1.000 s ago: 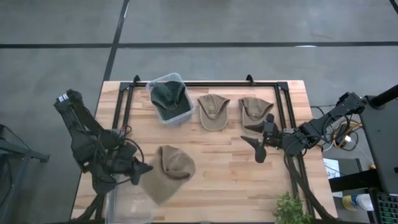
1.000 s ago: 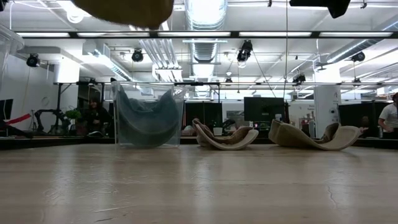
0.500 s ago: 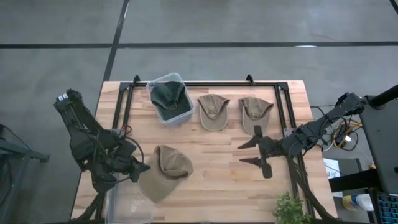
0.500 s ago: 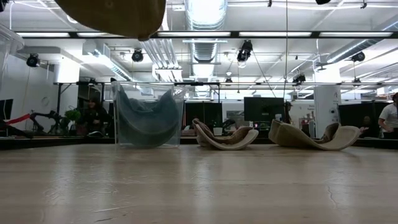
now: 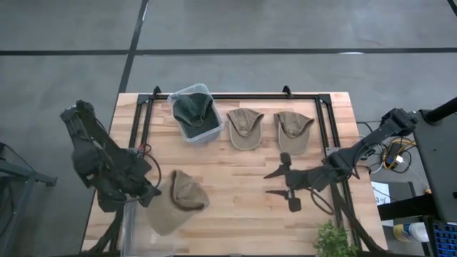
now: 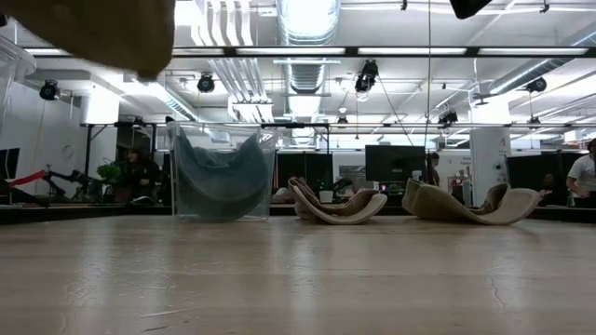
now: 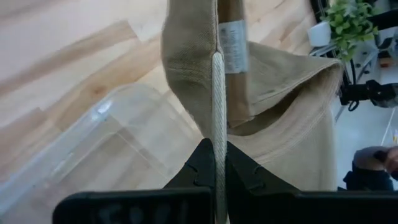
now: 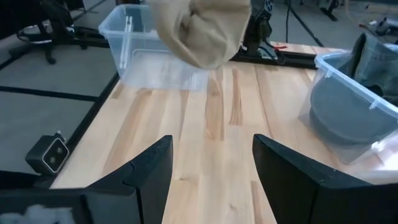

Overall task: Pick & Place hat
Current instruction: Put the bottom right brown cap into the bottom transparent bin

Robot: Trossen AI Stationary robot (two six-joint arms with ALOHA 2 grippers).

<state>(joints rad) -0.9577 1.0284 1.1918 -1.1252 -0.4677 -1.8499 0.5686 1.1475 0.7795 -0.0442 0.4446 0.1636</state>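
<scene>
Left claw (image 7: 214, 163) clenched on tan hat's (image 5: 175, 203) brim above clear bin (image 7: 93, 155); limp crown may drape over rim. Right claw (image 5: 280, 187) released, idle.

The middle of the table (image 5: 243, 178) is lying bare, so my grippers are finding room to pass there. Along the far edge, a bin with a dark hat (image 5: 194, 113) and two tan hats (image 5: 245, 128) (image 5: 293, 129) are standing in the way. A clear bin (image 8: 155, 50) is blocking the near left corner.
</scene>
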